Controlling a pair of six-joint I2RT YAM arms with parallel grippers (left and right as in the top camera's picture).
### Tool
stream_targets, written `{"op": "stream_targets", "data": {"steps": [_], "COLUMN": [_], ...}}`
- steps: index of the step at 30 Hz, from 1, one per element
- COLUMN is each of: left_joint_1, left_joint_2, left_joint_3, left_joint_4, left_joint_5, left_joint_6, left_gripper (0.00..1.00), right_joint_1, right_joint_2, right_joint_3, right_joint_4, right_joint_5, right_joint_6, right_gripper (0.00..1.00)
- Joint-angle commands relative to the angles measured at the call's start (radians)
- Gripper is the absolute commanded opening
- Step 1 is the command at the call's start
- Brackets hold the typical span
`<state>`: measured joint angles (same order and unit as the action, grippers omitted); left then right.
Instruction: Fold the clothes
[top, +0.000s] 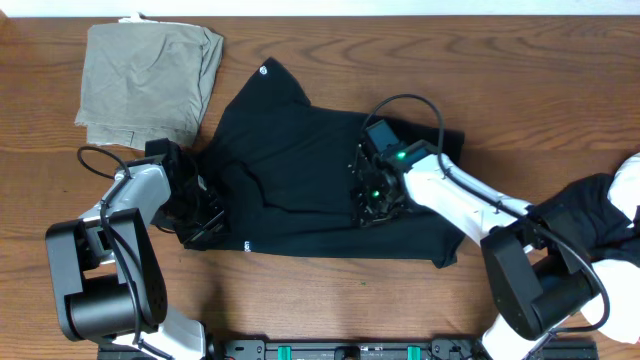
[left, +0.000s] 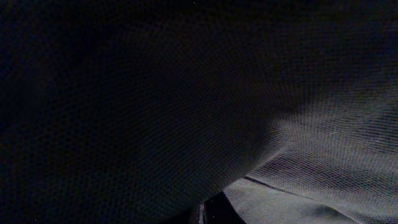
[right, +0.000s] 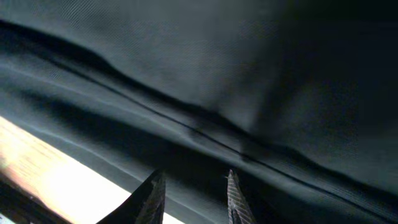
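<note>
Your black shirt lies spread on the middle of the bench. The left fingers sit at its left edge — cloth fills that wrist view, and they are shut. The right fingers rest on its middle, narrowly parted — whether they pinch cloth isn't clear.

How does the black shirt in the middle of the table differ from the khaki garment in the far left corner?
The black shirt is black with a small white logo; the khaki garment is plain. The shirt lies spread and rumpled, covering more table; the khaki garment is folded compactly. The left claw and right claw are at the shirt, none at the khaki garment. Both are soft cloth on the table.
</note>
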<state>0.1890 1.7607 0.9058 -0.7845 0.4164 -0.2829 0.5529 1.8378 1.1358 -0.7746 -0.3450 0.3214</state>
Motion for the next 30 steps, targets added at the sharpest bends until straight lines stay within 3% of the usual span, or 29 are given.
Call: {"op": "stream_targets", "data": {"steps": [1,15,18,21,30], "left_joint_1": [0.012,0.012,0.012,0.012,0.012], "left_joint_2": [0.038,0.038,0.038,0.038,0.038], "left_joint_3": [-0.007,-0.007,-0.007,-0.007,-0.007], "left_joint_4": [0.002,0.003,0.005,0.005,0.006], "left_joint_5": [-0.114,-0.114,-0.114,-0.115,-0.115], "left_joint_6": [0.017,0.017,0.017,0.017,0.017], "left_gripper": [0.06,0.06,0.06,0.06,0.06], "right_joint_1": [0.023,0.067,0.076,0.077,0.076], "right_joint_2": [0.023,0.093,0.098,0.098,0.098], "right_joint_3": [-0.007,-0.007,-0.007,-0.007,0.005], "right_joint_4": [0.013,0.05,0.05,0.05,0.056], "right_joint_5": [-0.018,-0.017,0.026,0.063,0.111], "right_joint_6": [0.006,0.006,0.008,0.031,0.048], "right_gripper": [0.32,0.29,0.2,0.03,0.01]}}
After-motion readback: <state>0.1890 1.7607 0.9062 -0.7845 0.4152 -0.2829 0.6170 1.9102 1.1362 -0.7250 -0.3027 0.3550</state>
